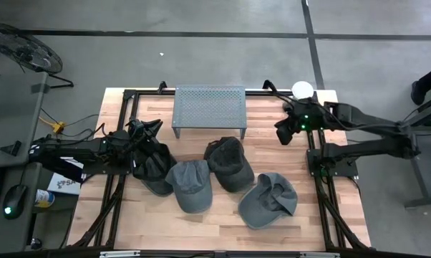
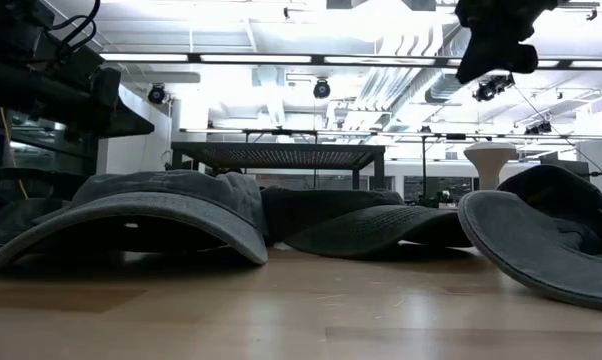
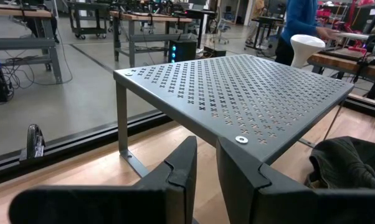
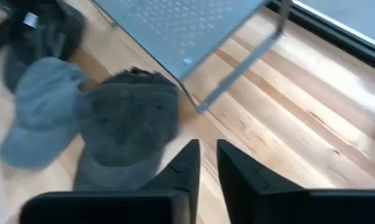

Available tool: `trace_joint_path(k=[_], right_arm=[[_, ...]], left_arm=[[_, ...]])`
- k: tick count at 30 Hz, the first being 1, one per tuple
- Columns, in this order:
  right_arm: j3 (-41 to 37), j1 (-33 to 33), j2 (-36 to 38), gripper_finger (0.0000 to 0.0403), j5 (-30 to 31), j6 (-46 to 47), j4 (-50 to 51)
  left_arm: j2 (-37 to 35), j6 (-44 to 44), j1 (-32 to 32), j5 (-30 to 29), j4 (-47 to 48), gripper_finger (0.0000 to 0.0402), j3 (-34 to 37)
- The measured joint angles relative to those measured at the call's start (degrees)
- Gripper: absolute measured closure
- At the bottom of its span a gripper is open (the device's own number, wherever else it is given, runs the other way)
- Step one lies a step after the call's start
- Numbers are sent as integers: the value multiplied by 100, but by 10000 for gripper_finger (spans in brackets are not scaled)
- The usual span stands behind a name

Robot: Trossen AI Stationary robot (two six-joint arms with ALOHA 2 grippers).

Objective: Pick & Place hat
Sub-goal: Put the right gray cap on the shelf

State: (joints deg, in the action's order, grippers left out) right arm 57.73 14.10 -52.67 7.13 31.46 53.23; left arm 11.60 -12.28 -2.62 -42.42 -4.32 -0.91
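Four hats lie on the wooden table. In the high view a dark hat (image 1: 152, 169) sits at the left and a grey hat (image 1: 190, 186) partly overlaps it. A second dark hat (image 1: 230, 163) lies near the middle, and a grey hat (image 1: 268, 199) lies upside down on its crown at the right. My left gripper (image 1: 139, 132) hovers slightly open above the left dark hat, facing the metal stand (image 3: 237, 93). My right gripper (image 1: 283, 134) is slightly open and raised by the table's right side, looking down at the middle dark hat (image 4: 128, 127). Neither gripper touches anything.
A perforated grey metal stand (image 1: 209, 107) stands on thin legs at the table's far middle. A white round object (image 1: 303, 89) sits at the far right corner. Bare wood shows along the near edge (image 1: 201, 233). A person in blue (image 3: 303, 22) is in the room beyond.
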Motion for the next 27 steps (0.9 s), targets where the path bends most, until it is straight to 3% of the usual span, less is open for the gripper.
trace_joint_path(k=[5,13,20,27], right_arm=[[46,-128,-275,290,-25,401,406],[46,-365,-701,222,-660,865,972],[-337,-706,-854,213,-1562,294,812],[-1055,-1296,-847,219,-1784,-234,-69]], left_arm=[[0,1,1,-1,0,341,0],[0,-1,1,-1,0,341,0],[0,1,1,0,0,341,0],[0,1,-1,-1,0,341,0]])
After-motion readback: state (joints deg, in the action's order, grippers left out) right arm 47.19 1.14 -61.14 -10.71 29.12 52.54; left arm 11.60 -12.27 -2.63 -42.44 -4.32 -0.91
